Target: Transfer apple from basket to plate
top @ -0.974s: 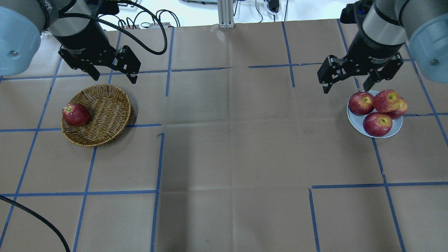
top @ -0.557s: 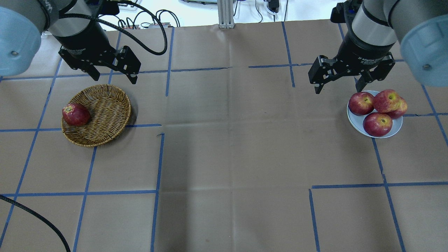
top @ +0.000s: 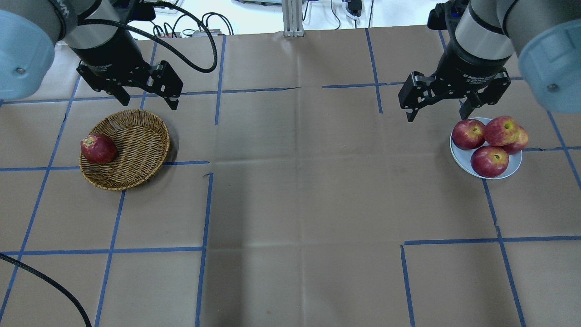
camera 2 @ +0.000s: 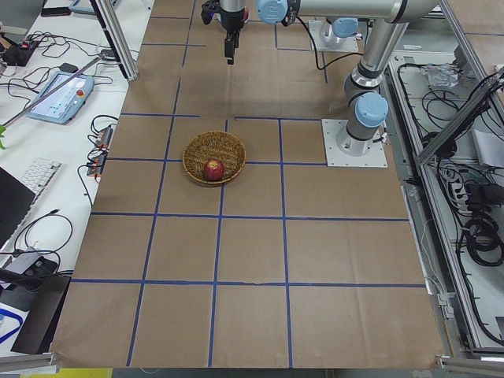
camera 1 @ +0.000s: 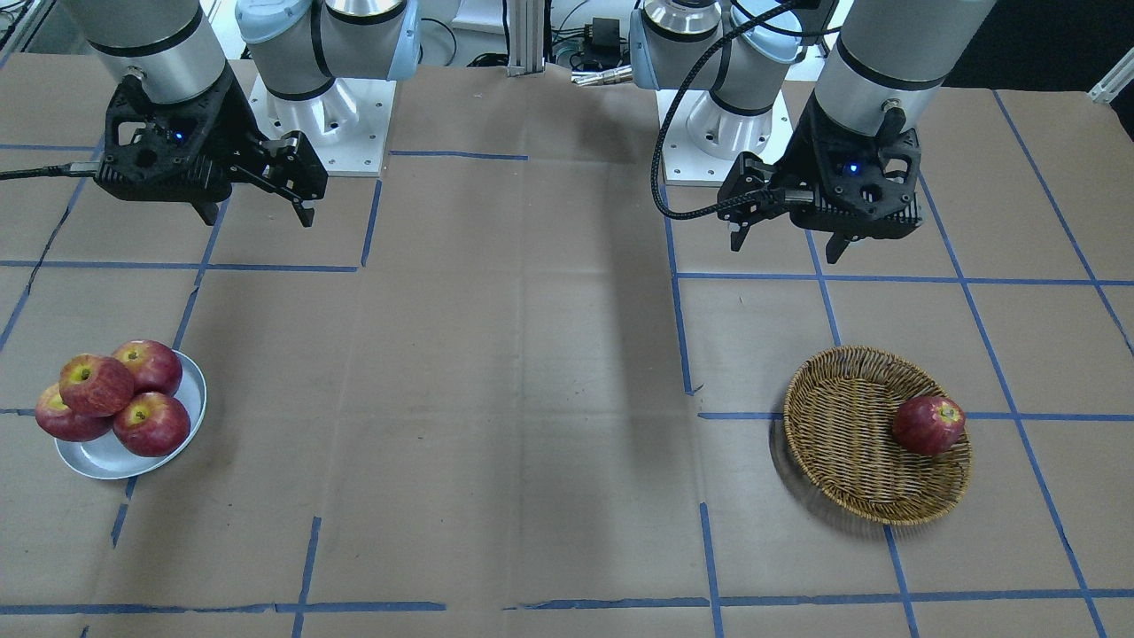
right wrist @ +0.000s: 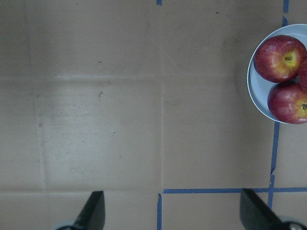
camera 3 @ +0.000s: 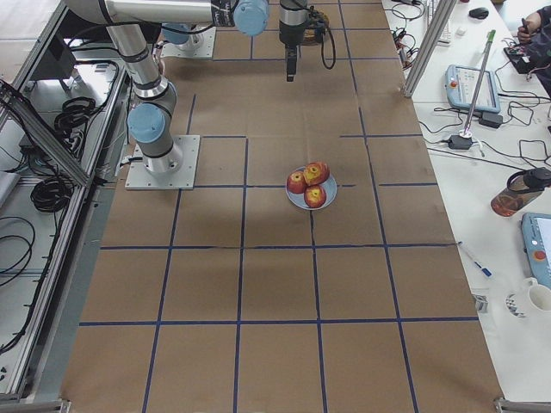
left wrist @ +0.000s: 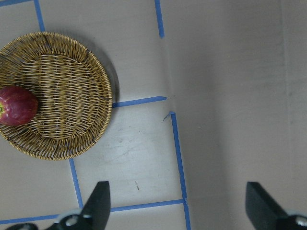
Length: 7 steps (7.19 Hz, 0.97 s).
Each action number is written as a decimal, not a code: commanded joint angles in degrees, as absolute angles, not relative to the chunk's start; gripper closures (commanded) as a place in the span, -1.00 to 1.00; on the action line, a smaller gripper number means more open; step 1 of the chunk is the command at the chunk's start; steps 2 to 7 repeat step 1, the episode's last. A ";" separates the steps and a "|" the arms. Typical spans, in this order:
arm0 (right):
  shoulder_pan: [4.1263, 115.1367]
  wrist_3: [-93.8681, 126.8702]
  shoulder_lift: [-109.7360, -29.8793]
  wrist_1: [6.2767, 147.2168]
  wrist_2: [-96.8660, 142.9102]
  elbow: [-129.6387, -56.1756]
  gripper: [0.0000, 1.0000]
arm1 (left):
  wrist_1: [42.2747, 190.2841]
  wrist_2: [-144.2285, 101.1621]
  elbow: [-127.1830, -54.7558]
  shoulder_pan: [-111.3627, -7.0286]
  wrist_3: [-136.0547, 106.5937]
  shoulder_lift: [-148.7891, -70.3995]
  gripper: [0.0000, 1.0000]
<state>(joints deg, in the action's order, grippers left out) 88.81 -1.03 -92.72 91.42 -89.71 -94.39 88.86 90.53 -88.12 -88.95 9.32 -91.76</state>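
Note:
The lighter pinkish-red apple (top: 500, 130) with the broad yellow top lies on top of three darker apples on the pale plate (top: 513, 166), also in the front view (camera 1: 96, 384). The wicker basket (top: 136, 136) at the left holds one dark red apple (top: 98, 148) at its left rim. My right gripper (top: 439, 116) is open and empty, raised, behind and left of the plate. My left gripper (top: 149, 101) is open and empty, raised behind the basket. The left wrist view shows the basket (left wrist: 62, 96); the right wrist view shows the plate's edge (right wrist: 256, 91).
Brown paper with blue tape lines covers the table (top: 295, 204). A black cable (top: 50, 284) crosses the near left corner. A metal post (top: 292, 18) stands at the far edge.
My right gripper has moved left, away from the apples on the plate, still open. The left gripper and all apples have stayed put.

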 commanded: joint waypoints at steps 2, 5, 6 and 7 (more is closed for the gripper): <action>88.86 -1.05 -92.64 91.41 -89.91 -94.48 -1.00 | 88.77 90.53 -88.15 -88.95 9.32 -91.76 -0.98; 88.86 -1.05 -92.64 91.41 -89.91 -94.48 -1.00 | 88.77 90.53 -88.15 -88.95 9.32 -91.76 -0.98; 88.86 -1.05 -92.64 91.41 -89.91 -94.48 -1.00 | 88.77 90.53 -88.15 -88.95 9.32 -91.76 -0.98; 88.86 -1.05 -92.64 91.41 -89.91 -94.48 -1.00 | 88.77 90.53 -88.15 -88.95 9.32 -91.76 -0.98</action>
